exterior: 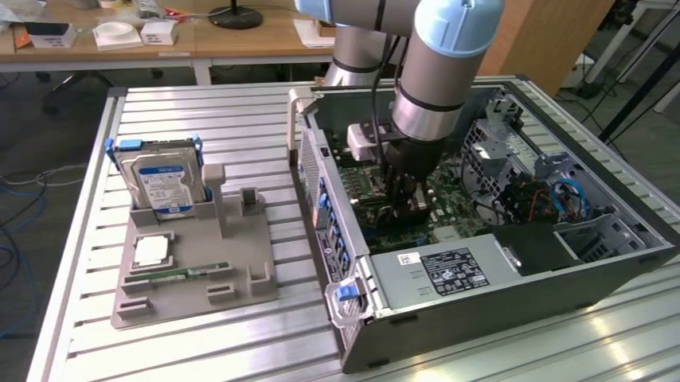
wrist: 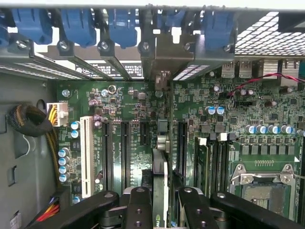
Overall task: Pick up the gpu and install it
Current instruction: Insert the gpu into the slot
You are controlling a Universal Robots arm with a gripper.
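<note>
The gpu point(wrist: 160, 168) shows edge-on in the wrist view, a thin dark card standing on the green motherboard point(wrist: 128, 102) along a long black slot. Its silver bracket point(wrist: 166, 53) reaches up against the case's rear slot openings under the blue latches point(wrist: 123, 23). My gripper point(wrist: 161, 193) is shut on the gpu, one black finger point(wrist: 138, 205) on each side of it. In the exterior view my gripper point(exterior: 408, 208) reaches straight down inside the open computer case point(exterior: 595, 278), with the dark gpu point(exterior: 396, 213) between its fingers, just over the motherboard.
Beside the gpu lie empty black slots, a white slot point(wrist: 86, 157), memory sticks point(wrist: 202, 162) and the CPU socket point(wrist: 259, 183). The power supply point(exterior: 451, 272) fills the case's near corner. On the exterior view's left, a grey fixture point(exterior: 197, 267) holds a silver hard drive point(exterior: 159, 181) and a green memory stick point(exterior: 175, 276).
</note>
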